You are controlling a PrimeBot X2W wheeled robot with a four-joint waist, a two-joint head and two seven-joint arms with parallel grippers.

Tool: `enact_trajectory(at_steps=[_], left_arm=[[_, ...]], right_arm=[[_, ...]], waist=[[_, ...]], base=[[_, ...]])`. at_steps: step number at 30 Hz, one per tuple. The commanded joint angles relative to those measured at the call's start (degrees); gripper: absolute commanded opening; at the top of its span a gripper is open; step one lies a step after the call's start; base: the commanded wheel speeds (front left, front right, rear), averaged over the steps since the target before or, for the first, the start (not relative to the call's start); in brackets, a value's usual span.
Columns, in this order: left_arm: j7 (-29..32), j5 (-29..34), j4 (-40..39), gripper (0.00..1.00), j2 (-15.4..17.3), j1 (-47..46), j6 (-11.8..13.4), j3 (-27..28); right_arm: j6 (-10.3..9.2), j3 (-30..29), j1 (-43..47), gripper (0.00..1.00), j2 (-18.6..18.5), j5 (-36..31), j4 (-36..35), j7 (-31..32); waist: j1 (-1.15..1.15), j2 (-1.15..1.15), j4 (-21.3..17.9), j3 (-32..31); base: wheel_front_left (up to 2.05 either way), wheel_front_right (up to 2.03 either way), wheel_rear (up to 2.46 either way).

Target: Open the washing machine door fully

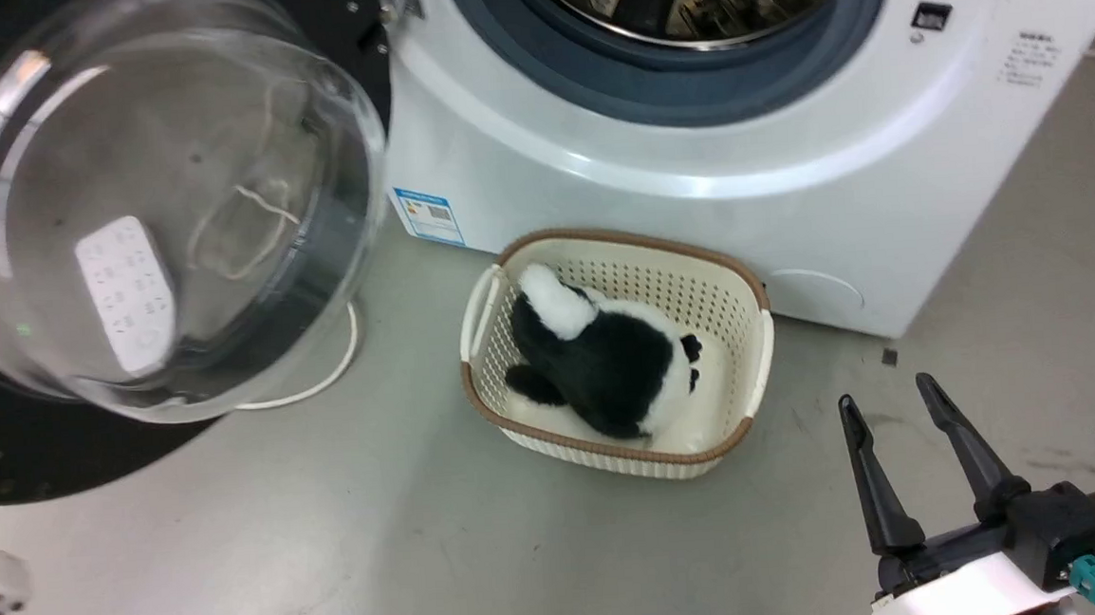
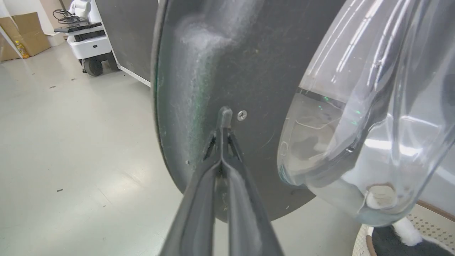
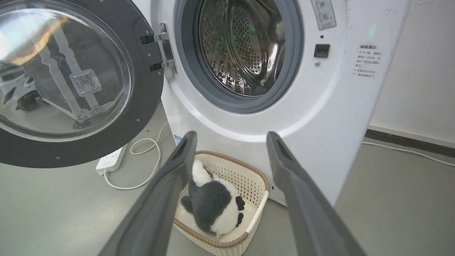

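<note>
Your left pincer (image 2: 224, 119) is clenched empty, tip against the washing machine door (image 2: 256, 64), probably to shove it wider; right pincer (image 1: 883, 390) hangs released, well clear of it.

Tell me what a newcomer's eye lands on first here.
The big round glossy black door, with its bulging clear glass window, stands swung open, left of the white front-loading washing machine. On the floor before it sits a cream plastic basket holding a black-and-white plush toy.

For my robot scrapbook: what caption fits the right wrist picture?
Washing machine door stands wide open, steel drum showing, toy panda in a cream basket below, framed by open jaws.
</note>
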Motion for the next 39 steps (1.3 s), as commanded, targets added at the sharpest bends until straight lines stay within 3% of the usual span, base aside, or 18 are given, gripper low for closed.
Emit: enact_trajectory(at_steps=[1,8,15,22,30,33,34,35,39], left_arm=[[-0.65,-0.61,1.52,0.00,0.80,-1.76,-0.67,0.45],[-1.63,-2.22,11.73,0.00,4.49,-8.62,-3.79,1.07],[-3.29,-2.19,21.33,0.00,7.24,-13.77,-5.28,1.51],[-4.25,0.75,20.80,0.00,6.95,-13.85,-6.42,1.45],[-4.29,5.09,2.15,0.00,-1.51,-6.34,-7.90,3.40],[-4.29,7.49,-5.03,0.00,-5.47,-2.15,-8.18,1.58],[-4.29,7.49,-5.03,0.00,-5.47,-2.15,-8.18,1.58],[-4.29,9.24,-8.58,0.00,-8.06,0.63,-8.22,-0.56],[-4.30,11.78,-12.25,0.00,-10.94,4.35,-8.32,-4.20]], right_arm=[[0.05,0.00,-0.85,1.00,0.13,-0.49,-0.12,-0.25],[0.05,0.04,-2.01,1.00,0.13,-1.26,-0.16,-0.25],[0.05,0.12,-2.53,1.00,0.13,-1.19,0.24,-0.25],[0.05,-0.48,-1.96,1.00,0.13,-0.33,0.51,-0.25],[0.05,-2.68,-0.18,1.00,0.13,-0.01,0.02,-0.25],[0.05,-3.47,0.62,1.00,0.13,-0.48,-0.44,-0.25],[0.05,-3.47,0.62,1.00,0.13,-0.48,-0.44,-0.25],[0.05,-4.15,1.19,1.00,0.13,-0.74,-0.65,-0.25],[0.05,-4.69,2.22,1.00,0.13,-1.61,-0.73,-0.25]], waist=[[-0.01,0.00,-1.13,1.29],[-0.01,0.00,-2.62,3.36],[-0.01,0.00,-3.72,3.31],[-0.01,0.00,-4.31,0.30],[-0.01,0.00,-5.81,-5.94],[-0.01,0.00,-7.14,-8.12],[-0.01,0.00,-7.14,-8.12],[-0.01,0.00,-8.18,-9.39],[-0.01,0.00,-9.73,-10.49]], base=[[0.00,0.00,0.00],[0.00,0.00,0.00],[0.00,0.00,0.00],[0.00,0.00,0.00],[0.00,0.00,0.00],[0.00,0.00,0.00],[0.00,0.00,0.00],[0.00,0.00,0.00],[0.00,0.00,0.00]])
